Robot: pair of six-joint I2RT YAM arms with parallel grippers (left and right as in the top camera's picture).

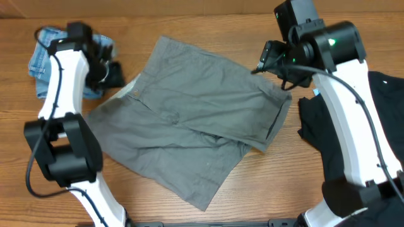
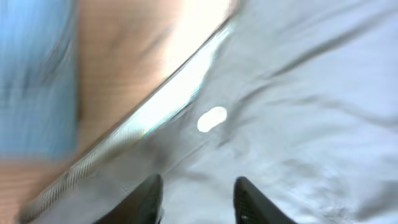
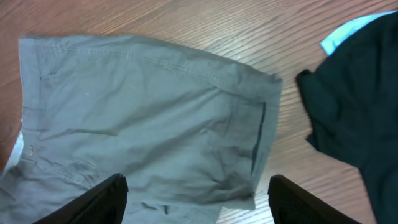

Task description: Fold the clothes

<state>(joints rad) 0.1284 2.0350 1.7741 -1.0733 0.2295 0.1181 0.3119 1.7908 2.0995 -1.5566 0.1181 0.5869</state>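
Grey-olive shorts (image 1: 189, 120) spread on wooden table (image 1: 208, 22) (button (image 2: 212, 119) showing); left gripper (image 2: 198, 190) parted just above them, right gripper (image 3: 200, 196) splayed wide, holding nothing.

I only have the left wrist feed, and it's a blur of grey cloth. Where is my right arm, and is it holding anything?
Observer: The right gripper hangs open above the leg hem at the right end of the shorts, holding nothing.
Operator: Is anything near that hem that could get caught?
Observer: A black garment lies just to the right of it, with a strip of bare table between them.
Operator: How do the shorts lie overall?
Observer: They are spread diagonally, and the far leg seems to partly overlap the near one.
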